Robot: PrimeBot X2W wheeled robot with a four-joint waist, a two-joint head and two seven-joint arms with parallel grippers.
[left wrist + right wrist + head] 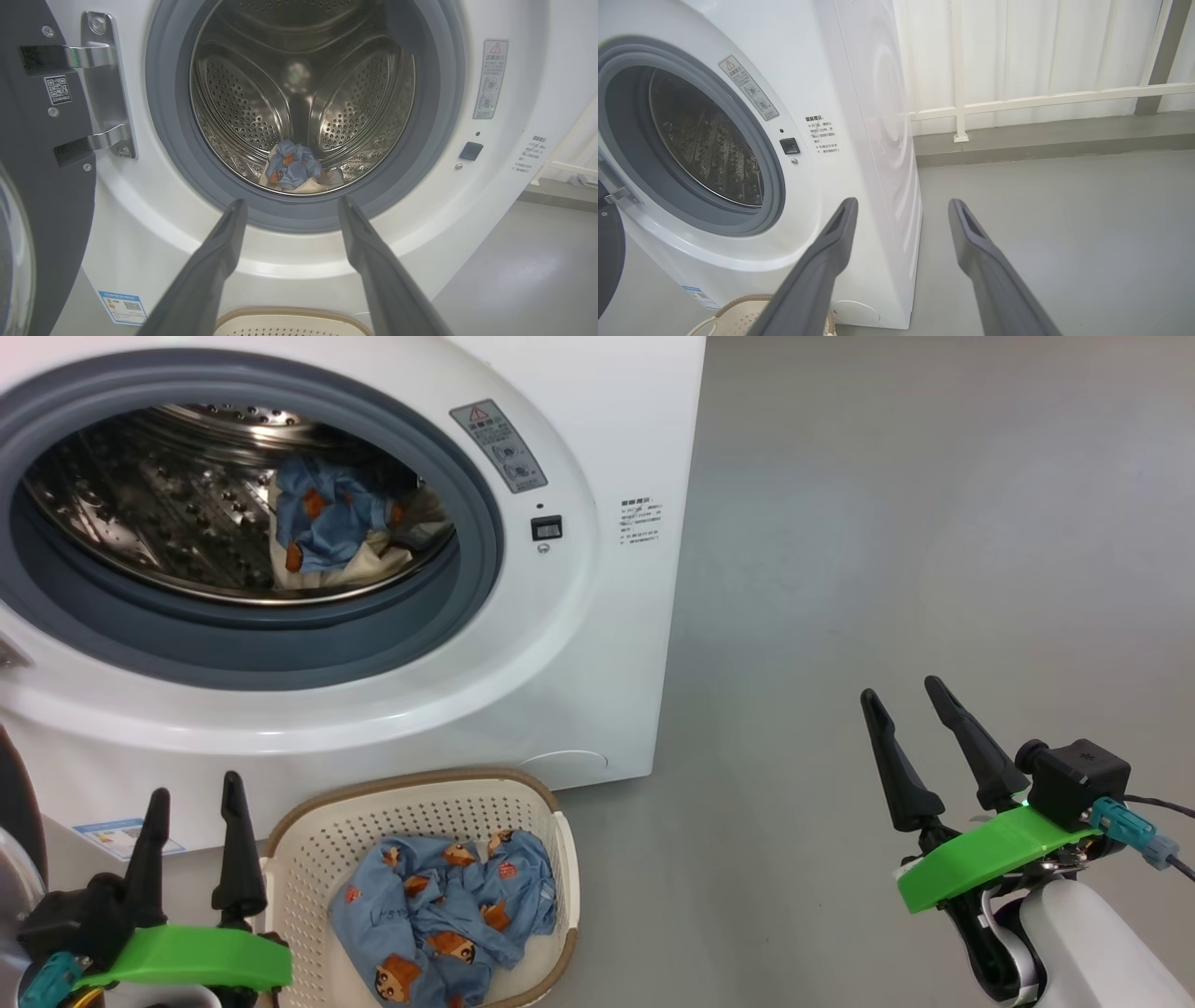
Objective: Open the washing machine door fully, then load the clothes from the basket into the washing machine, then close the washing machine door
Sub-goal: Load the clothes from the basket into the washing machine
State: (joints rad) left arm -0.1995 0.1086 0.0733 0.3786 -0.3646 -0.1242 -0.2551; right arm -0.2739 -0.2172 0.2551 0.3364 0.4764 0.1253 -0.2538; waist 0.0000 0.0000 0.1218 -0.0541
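Two crumpled clothes point(439, 919) bundles: one in the perforated steel drum point(140, 513), one in the cream basket point(373, 831); left gripper point(196, 785) and right gripper point(902, 688) fingers apart.

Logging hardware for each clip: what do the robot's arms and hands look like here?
Both the left hand and right hand have two long, black, tapering fingers rising from a bright green plate. A black camera block with a teal connector and dark cable sits on the right wrist, above a white forearm.

White washing machine point(597, 429), grey-blue gasket point(467, 588), blue clothes point(439, 915) with orange-brown figures, cream perforated basket point(392, 821), brown rim
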